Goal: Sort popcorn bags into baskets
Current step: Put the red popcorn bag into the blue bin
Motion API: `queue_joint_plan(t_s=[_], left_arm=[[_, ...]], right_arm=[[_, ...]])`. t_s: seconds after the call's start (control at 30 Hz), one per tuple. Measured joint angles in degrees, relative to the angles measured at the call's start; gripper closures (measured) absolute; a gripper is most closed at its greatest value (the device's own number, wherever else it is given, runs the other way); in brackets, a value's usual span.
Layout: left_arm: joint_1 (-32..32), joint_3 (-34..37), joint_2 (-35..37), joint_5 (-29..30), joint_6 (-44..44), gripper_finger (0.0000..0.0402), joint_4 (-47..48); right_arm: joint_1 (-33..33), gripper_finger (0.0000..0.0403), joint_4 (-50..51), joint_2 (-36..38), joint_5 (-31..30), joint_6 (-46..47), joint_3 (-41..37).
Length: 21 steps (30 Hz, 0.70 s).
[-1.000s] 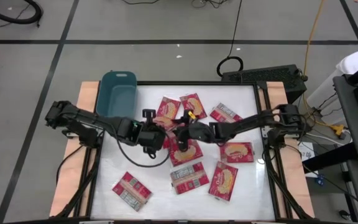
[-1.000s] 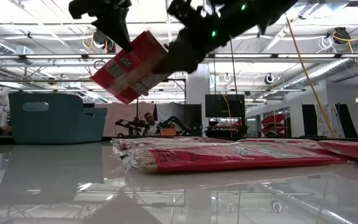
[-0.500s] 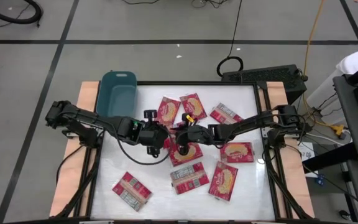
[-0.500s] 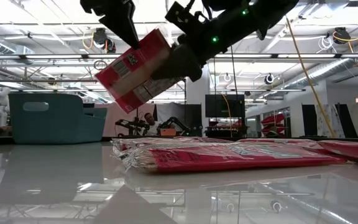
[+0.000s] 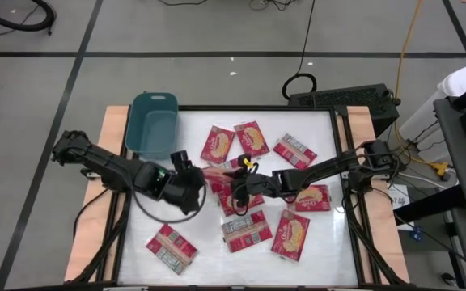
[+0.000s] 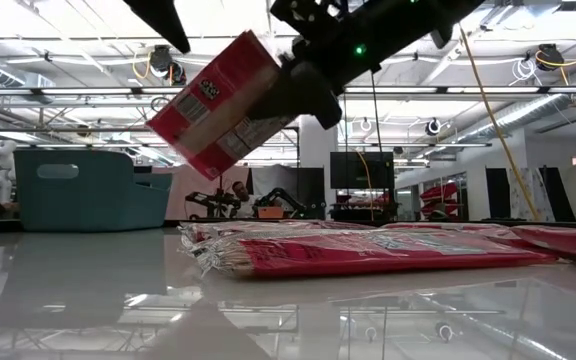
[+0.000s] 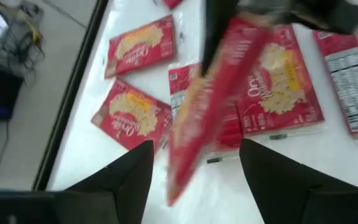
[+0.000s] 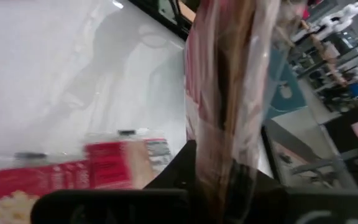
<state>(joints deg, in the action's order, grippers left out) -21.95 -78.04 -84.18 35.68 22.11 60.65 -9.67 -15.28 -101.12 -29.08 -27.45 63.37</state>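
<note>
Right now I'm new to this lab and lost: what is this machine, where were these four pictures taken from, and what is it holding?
It is a robot with two dark arms at a white table. One picture looks straight down, one looks level across the tabletop, and two come from cameras on the arms' wrists. The right tool is shut on a red popcorn bag, held tilted in the air above the table. The left tool is open beside that bag, not gripping it. More red bags lie flat on the table. A teal basket stands at the table's far left corner; no bag shows inside it.
</note>
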Motion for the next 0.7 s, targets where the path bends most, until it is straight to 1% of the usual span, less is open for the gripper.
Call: queue_joint_plan(t_s=[0.13, 0.23, 0.3, 0.4, 0.57, 0.7], left_arm=[[-2.28, 0.02, -0.04, 3.53, -0.22, 0.0176, -1.10], [-2.63, 0.04, -0.09, 3.64, 0.79, 0.0175, -1.27], [-2.56, 0.04, -0.09, 3.94, 0.88, 0.0168, -2.33], [-2.50, 0.04, -0.09, 6.51, -0.61, 0.0150, -4.73], [-1.61, 1.03, -0.58, 8.11, -6.64, 0.0115, -11.56], [-1.27, 2.51, -0.66, 9.66, -9.80, 0.0107, -15.00]], right_arm=[[-0.18, 0.0388, -0.12, 1.76, -1.19, -2.14, -0.02], [-0.10, 0.0388, -0.15, 3.38, -1.18, -3.34, -0.02], [-0.11, 0.0388, -0.08, 4.26, -1.16, -4.57, -0.02], [-0.09, 0.0388, 0.01, 5.21, -1.13, -5.36, -0.02], [-0.10, 0.0388, 0.78, 6.11, -0.94, -4.20, -0.02], [-0.22, 0.0388, 1.88, 7.15, -0.85, -1.28, -0.07]])
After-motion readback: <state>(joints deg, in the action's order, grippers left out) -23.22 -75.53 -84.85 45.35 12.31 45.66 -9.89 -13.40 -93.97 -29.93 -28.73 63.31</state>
